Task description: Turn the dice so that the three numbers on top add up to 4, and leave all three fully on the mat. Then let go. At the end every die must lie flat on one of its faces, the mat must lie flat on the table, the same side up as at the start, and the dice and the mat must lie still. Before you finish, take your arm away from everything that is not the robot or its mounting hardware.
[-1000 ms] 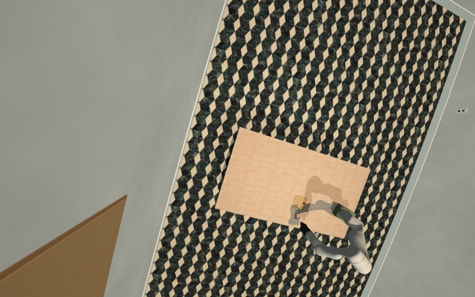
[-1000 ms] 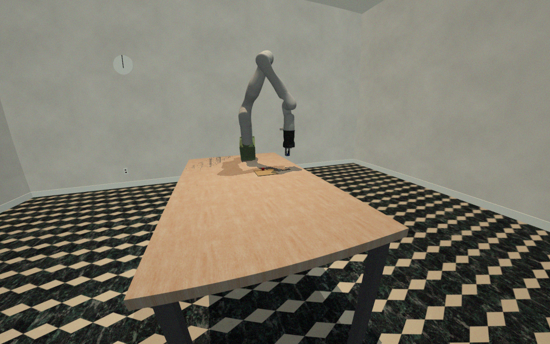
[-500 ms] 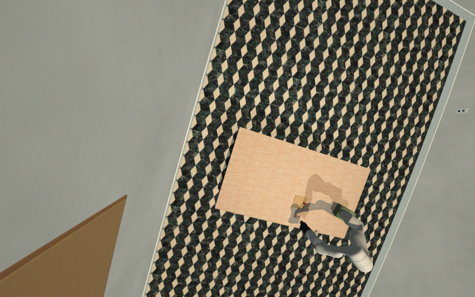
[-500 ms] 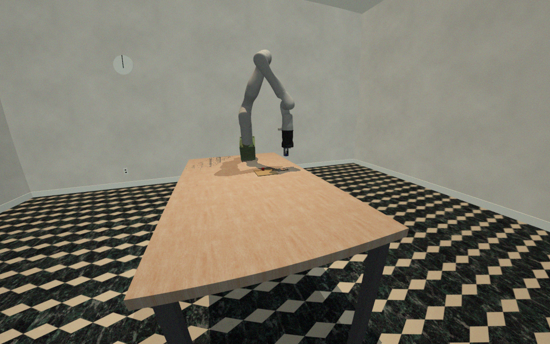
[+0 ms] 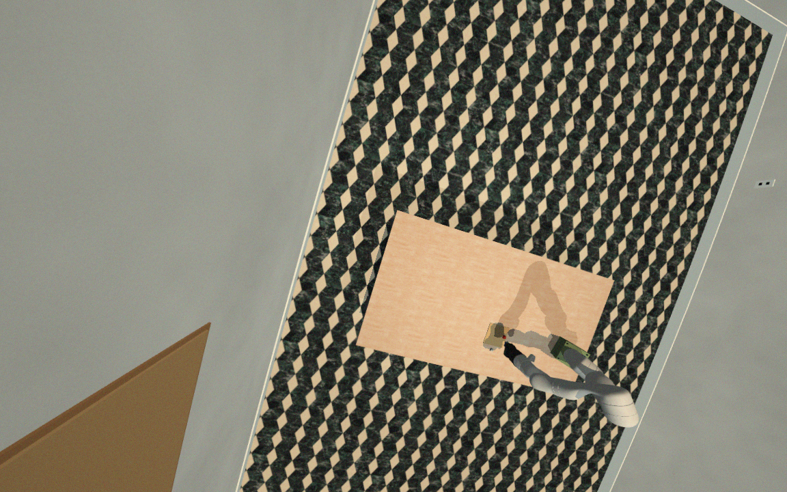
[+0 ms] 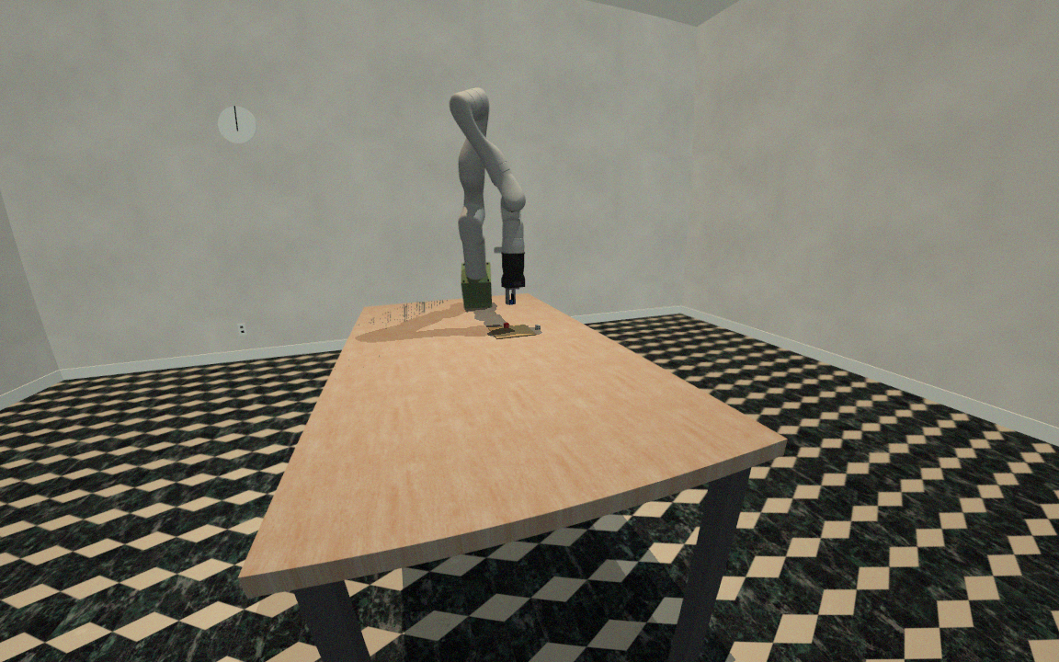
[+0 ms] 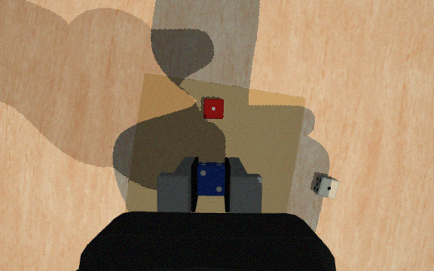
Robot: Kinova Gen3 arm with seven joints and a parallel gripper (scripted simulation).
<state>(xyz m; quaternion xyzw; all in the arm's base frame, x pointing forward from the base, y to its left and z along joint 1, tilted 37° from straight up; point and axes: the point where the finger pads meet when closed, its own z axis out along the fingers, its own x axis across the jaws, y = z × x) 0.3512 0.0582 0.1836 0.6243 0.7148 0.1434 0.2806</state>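
Blue die: gripped by the pincer, above the mat, two pips up
Red die: on the mat, one up
White die: off the mat, one up

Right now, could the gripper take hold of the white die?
Probably not: the gripper already holds the blue die. Otherwise, nothing seems to crowd the white die, which sits beside the mat.

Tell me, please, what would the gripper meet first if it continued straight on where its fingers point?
Probably the mat, met first by the blue die held in the gripper; the exact landing spot is unclear.
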